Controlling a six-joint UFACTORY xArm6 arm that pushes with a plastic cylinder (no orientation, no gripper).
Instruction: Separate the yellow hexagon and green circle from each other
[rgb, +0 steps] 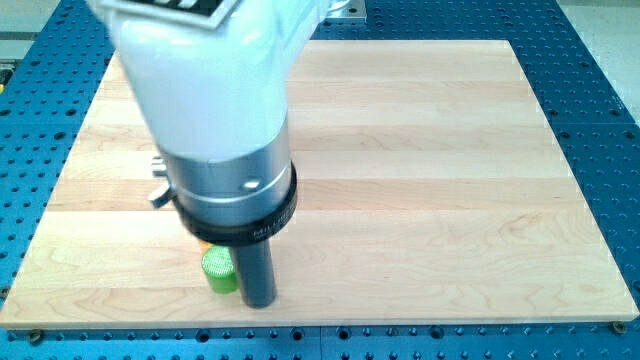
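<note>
The green circle (218, 270) stands on the wooden board (420, 180) near the view's bottom edge, left of centre. My tip (259, 301) rests on the board just to the right of the green circle, almost touching it. A thin sliver of yellow-orange (203, 243), likely the yellow hexagon, shows just above the green circle, mostly hidden under the arm's wrist.
The arm's large white and metal body (215, 110) fills the view's upper left and hides part of the board. A blue perforated table (600, 120) surrounds the board. The board's bottom edge lies just below the tip.
</note>
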